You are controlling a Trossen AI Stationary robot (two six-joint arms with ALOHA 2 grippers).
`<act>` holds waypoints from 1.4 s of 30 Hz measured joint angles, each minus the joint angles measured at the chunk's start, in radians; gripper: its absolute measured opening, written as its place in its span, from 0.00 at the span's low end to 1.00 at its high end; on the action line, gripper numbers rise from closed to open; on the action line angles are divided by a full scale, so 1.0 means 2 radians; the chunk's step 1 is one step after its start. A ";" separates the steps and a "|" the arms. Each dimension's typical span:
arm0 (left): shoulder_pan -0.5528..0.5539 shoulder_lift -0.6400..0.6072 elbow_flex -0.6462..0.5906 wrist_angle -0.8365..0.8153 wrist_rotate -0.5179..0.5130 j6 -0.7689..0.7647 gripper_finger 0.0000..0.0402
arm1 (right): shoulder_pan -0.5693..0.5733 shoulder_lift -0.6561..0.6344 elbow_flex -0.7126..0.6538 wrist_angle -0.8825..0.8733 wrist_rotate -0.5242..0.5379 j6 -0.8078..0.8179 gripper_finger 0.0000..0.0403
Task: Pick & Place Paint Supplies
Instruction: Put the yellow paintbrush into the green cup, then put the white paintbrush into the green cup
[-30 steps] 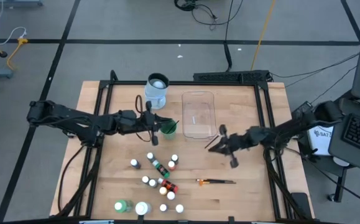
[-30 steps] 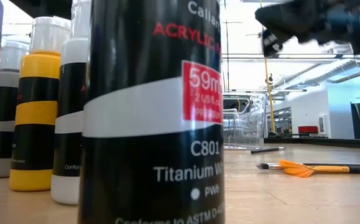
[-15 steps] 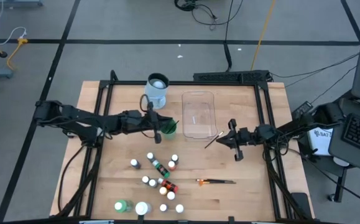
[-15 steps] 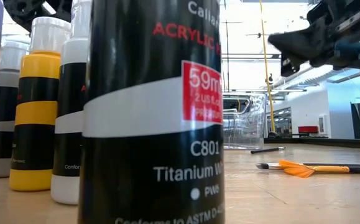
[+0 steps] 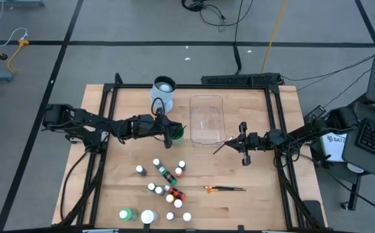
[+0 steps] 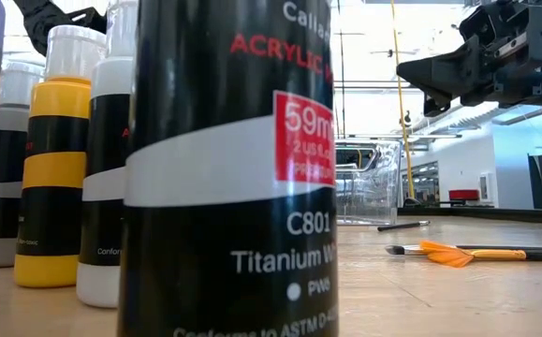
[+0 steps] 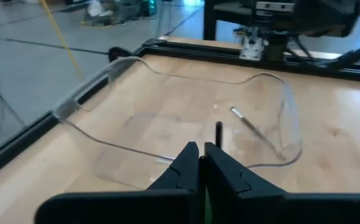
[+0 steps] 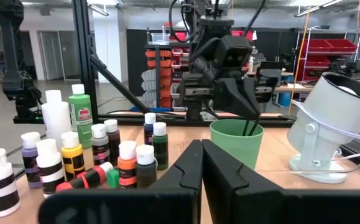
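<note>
You have two brushes on the table, one green cup, one tub, one lamp.

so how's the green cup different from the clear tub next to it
The green cup is round, opaque and small; the clear tub is rectangular, see-through and much larger. The cup has dark brush handles standing in it, with the left gripper shut right over it; the tub has nothing standing in it and no gripper over it. Both sit upright on the wooden table, side by side.
</note>
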 joint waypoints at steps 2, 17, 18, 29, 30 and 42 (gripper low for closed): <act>-0.001 0.000 0.000 0.004 0.021 0.002 0.10 | 0.000 0.000 0.000 0.000 0.000 0.001 0.00; -0.008 -0.234 0.007 -0.129 0.110 -0.017 0.30 | 0.000 0.000 -0.001 -0.001 -0.001 -0.014 0.00; -0.017 -0.271 0.007 -0.155 0.113 -0.018 0.27 | 0.000 0.000 -0.001 -0.001 -0.001 -0.015 0.00; -0.133 -0.508 -0.053 -0.326 -0.062 0.025 0.03 | 0.000 0.000 -0.001 -0.012 -0.002 -0.006 0.00; -0.135 -0.511 -0.070 -0.315 -0.064 0.038 0.02 | 0.000 0.000 -0.001 -0.012 -0.002 -0.005 0.00; -0.088 -0.509 -0.208 -0.101 -0.058 0.135 0.00 | 0.000 0.000 -0.001 -0.016 -0.042 0.013 0.00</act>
